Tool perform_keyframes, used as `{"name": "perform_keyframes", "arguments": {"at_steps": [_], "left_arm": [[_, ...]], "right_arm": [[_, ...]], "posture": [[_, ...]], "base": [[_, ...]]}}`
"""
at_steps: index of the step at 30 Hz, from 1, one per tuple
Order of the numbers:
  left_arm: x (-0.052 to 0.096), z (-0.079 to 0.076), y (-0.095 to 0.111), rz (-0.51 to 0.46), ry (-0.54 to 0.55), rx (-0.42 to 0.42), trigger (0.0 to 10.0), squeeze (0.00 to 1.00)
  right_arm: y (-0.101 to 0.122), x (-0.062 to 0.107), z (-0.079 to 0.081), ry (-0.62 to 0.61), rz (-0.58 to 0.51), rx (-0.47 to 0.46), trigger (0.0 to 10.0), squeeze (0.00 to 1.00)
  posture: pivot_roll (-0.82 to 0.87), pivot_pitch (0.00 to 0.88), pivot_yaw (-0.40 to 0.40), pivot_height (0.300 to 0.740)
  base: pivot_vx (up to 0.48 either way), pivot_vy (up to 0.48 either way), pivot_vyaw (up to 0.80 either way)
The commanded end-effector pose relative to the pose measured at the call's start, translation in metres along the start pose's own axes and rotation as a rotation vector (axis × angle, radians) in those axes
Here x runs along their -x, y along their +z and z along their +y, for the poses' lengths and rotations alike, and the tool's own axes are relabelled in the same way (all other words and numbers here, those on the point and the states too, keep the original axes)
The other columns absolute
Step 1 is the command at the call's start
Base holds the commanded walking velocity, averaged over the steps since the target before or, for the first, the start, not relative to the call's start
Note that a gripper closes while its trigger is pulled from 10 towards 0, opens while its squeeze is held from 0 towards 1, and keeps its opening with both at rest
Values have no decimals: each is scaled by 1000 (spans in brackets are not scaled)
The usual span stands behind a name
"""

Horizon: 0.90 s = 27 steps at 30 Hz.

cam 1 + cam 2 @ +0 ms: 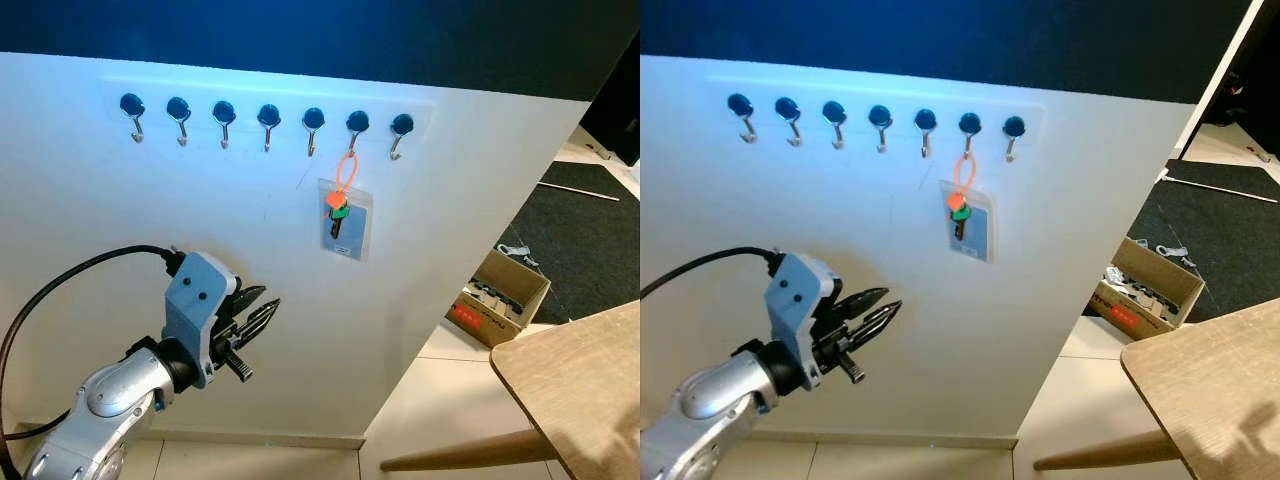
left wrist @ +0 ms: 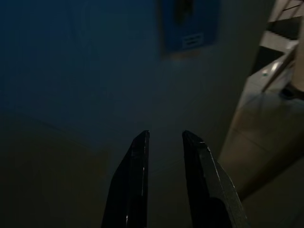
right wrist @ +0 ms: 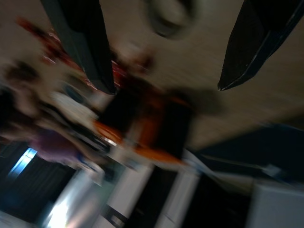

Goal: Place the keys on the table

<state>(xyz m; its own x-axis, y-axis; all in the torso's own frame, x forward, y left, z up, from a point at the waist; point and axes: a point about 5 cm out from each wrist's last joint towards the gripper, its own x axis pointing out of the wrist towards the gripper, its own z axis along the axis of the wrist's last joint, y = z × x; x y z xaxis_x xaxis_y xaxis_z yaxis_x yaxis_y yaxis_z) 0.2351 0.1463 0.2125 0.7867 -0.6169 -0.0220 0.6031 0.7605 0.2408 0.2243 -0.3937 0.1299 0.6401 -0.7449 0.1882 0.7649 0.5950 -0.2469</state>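
My left claw [image 1: 262, 308] is raised in front of the white wall, with its two black fingers [image 2: 137, 185] a little apart and nothing between them. It points up and to the right, but it is well apart from the target, lower and to the left of it. The right claw [image 3: 161, 52] has its fingers spread wide; its wrist view is too blurred to say what is before it.

The bunch of keys with orange and green caps [image 1: 337, 212] hangs by an orange loop [image 1: 346, 168] from the sixth hook of the row of dark-knobbed wall hooks [image 1: 357, 123], over a small blue-grey card [image 1: 346, 222] on the wall.

To do this reach well, I think I must lift the left claw to the loop or the key heads, close there, then raise it so the loop comes off the hook tip. The light wooden bench [image 1: 585, 380] waits at the right, near a cardboard box [image 1: 505, 296] on the floor.
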Motion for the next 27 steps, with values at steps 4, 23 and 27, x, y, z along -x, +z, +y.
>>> {"name": "perform_keyframes", "arguments": {"at_steps": [4,23,27], "left_arm": [[-6,4,7,-48,70,-11,10000,0],[-59,-13,91,-383,130,-71,10000,0],[-64,-17,98,-407,90,-55,10000,0]], "right_arm": [[27,7,41,154,-111,-93,10000,0],[61,66,147,592,-173,-281,10000,0],[62,69,149,608,-174,-281,10000,0]], "posture": [[142,157,-38,740],[175,147,-64,740],[166,143,-60,740]], "base": [[0,0,0],[0,0,0],[0,0,0]]}}
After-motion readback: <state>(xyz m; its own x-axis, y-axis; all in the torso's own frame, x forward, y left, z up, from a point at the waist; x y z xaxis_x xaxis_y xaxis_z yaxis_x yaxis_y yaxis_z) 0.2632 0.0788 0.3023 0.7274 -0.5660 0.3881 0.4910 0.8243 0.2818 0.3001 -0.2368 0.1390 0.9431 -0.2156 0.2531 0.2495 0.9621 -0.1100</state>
